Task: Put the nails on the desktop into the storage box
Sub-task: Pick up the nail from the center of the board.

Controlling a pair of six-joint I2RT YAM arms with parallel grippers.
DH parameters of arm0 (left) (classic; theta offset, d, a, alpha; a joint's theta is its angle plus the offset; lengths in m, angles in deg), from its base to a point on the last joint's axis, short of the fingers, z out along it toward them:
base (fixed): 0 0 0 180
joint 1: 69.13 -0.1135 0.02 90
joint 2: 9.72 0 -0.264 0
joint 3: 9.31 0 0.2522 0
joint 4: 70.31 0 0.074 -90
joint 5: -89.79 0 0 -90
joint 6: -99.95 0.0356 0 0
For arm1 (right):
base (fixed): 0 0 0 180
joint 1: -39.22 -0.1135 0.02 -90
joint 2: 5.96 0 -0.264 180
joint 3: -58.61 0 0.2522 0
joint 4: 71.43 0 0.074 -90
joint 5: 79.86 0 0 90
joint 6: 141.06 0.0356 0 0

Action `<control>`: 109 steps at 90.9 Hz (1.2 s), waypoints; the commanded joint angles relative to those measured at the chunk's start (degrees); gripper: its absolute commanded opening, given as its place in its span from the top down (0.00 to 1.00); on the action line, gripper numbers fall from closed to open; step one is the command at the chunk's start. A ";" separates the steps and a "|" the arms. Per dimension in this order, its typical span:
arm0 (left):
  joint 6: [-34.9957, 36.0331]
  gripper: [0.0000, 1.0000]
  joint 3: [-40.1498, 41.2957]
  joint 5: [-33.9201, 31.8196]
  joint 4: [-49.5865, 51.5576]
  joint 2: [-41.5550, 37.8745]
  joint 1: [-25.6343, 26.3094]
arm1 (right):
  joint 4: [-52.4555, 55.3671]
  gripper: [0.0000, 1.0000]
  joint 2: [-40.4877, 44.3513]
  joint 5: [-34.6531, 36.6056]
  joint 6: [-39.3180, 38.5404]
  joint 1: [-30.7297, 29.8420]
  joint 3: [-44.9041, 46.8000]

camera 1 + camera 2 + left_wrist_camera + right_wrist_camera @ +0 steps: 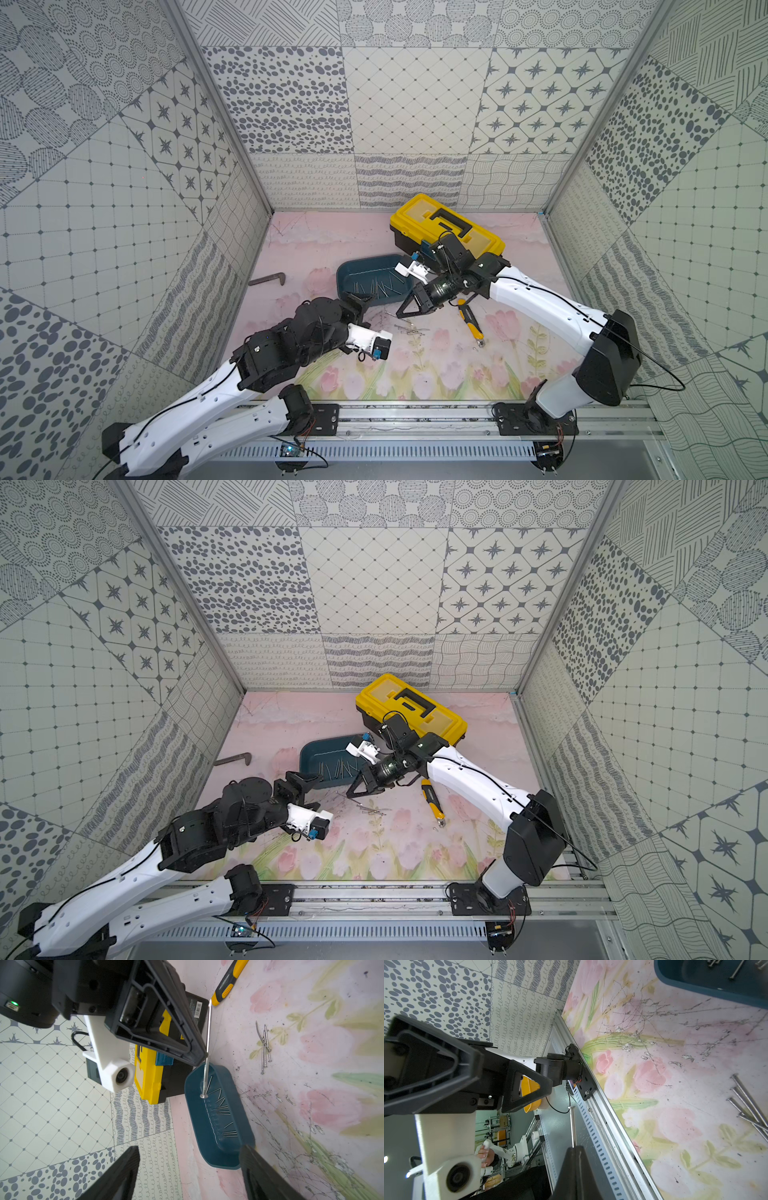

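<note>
Status — both top views: storage box point(345, 272) sits centre of desktop point(316, 249), boxed nails point(376, 286) inside, loose nails point(411, 330) just robot-side of it. Left wrist: right gripper point(200, 1057) clamped on held nail point(207, 1043) (head end lines up over the box); left gripper point(190, 1147) jaws spread wide, nothing between. Right wrist: held nail sticks out past the pinched tips — loose nails lie nearby, box edge beyond.

The left arm point(195, 401) comes in low with its elbow folded up. The left gripper point(362, 309) has its fingers point(126, 1167) spread wide, with nothing between them. The right arm point(552, 307) stretches across, forearm nearly level. The right gripper point(401, 313) tips down toward the left one, its jaws pinched tight on a single nail point(207, 1043).
</note>
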 commanded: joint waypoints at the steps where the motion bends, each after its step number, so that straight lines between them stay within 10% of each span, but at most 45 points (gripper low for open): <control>1: -0.97 0.19 -0.50 2.27 -1.39 2.54 0.87 | -2.05 1.00 -0.61 -0.57 0.46 0.08 -2.76; 68: -2.37 0.40 -3.38 3.49 -5.12 8.85 0.88 | -4.97 1.00 -1.04 -0.75 2.86 -1.51 -3.01; 109: -1.50 1.00 -4.18 4.08 -0.99 11.13 0.89 | -5.50 1.00 -2.66 -0.84 3.38 -1.84 -3.71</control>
